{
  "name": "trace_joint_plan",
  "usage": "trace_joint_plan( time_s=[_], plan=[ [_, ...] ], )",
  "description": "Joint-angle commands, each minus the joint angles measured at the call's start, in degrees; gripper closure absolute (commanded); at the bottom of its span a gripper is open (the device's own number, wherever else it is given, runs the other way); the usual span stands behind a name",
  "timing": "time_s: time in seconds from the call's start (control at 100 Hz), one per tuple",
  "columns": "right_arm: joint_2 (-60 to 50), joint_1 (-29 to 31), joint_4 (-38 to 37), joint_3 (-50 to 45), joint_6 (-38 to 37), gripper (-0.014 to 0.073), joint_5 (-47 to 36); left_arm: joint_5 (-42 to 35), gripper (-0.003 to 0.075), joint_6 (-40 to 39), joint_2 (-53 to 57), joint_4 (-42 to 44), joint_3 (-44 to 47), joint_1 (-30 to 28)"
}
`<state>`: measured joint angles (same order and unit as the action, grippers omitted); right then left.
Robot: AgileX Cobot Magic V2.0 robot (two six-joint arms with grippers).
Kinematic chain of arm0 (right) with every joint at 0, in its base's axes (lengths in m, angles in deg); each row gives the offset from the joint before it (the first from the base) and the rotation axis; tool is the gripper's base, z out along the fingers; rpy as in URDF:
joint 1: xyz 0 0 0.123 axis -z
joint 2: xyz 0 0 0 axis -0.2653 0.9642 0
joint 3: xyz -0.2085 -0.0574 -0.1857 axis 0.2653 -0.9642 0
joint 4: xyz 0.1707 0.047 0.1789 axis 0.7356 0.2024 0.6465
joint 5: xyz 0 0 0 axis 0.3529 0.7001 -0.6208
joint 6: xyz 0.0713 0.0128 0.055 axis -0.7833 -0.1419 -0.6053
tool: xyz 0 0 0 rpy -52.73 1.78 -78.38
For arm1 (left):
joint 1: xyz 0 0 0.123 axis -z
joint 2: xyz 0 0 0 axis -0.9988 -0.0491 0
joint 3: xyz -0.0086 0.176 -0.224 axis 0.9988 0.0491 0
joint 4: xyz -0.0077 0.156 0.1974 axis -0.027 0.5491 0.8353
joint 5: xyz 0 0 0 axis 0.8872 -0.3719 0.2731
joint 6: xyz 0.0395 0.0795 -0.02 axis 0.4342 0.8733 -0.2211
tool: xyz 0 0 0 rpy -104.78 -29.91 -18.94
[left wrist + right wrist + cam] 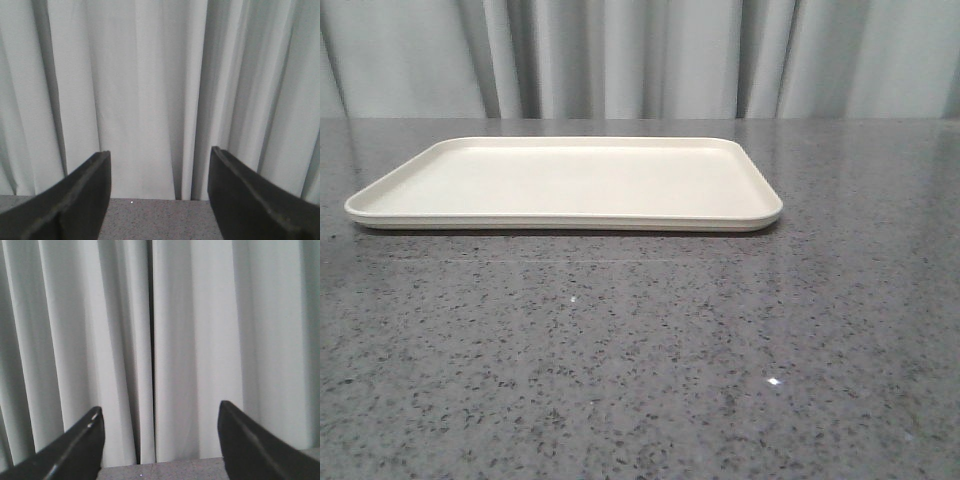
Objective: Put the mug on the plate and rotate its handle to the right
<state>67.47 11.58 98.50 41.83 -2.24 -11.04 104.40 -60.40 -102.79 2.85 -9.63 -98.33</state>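
1. Both pincers stand released and grasp nothing. In the left wrist view the left gripper shows two dark fingers at the lower corners of the frame with a wide gap between them. In the right wrist view the right gripper stands the same way, fingers well apart. Neither arm appears in the front view.

2. Nearest in the front view, the grey speckled table fills the lower half of the frame, with small glints of light on it.

3. Farther back, in the middle of the front view, lies the plate, cream-white and flat with a low rim. It spans from the left edge of the frame to right of centre, and nothing rests on it.

4. Farthest, the pale curtain crosses the top of the front view. It also fills most of both wrist views, with only a thin strip of table under it.

5. No mug, and so no handle, shows in any of the three views; I cannot tell where it is.

6. As I judge it, nothing of the task is done. Finding and gripping the mug, setting it on the plate and turning its handle to the right all remain.
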Motion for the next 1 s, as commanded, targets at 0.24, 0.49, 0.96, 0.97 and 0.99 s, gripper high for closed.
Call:
trace_joint_plan(
  time_s=[0.24, 0.49, 0.96, 0.97, 0.99],
  plan=[
    [4.89, 0.01, -3.25, 9.83, 5.81, 0.0104, 1.54, 2.86, 0.0386, -0.34, -3.57, 5.63, -7.71, -0.02],
    [10.9, 0.01, -3.25, 16.33, 8.22, 0.0104, 6.04, 16.27, 0.0396, -5.71, -10.75, 16.6, -18.84, -0.02],
    [11.73, 0.01, -3.5, 18.76, 8.87, 0.0104, 5.28, 41.58, 0.0396, -9.98, -22.72, 26.93, -21.46, -0.02],
    [11.73, 0.01, -3.5, 18.76, 8.87, 0.0104, 5.28, 41.58, 0.0396, -9.98, -22.83, 26.93, -21.26, -0.02],
    [11.73, 0.01, -3.5, 18.76, 8.87, 0.0104, 5.28, 41.58, 0.0396, -9.87, -22.81, 26.4, -21.04, -0.02]
  ],
)
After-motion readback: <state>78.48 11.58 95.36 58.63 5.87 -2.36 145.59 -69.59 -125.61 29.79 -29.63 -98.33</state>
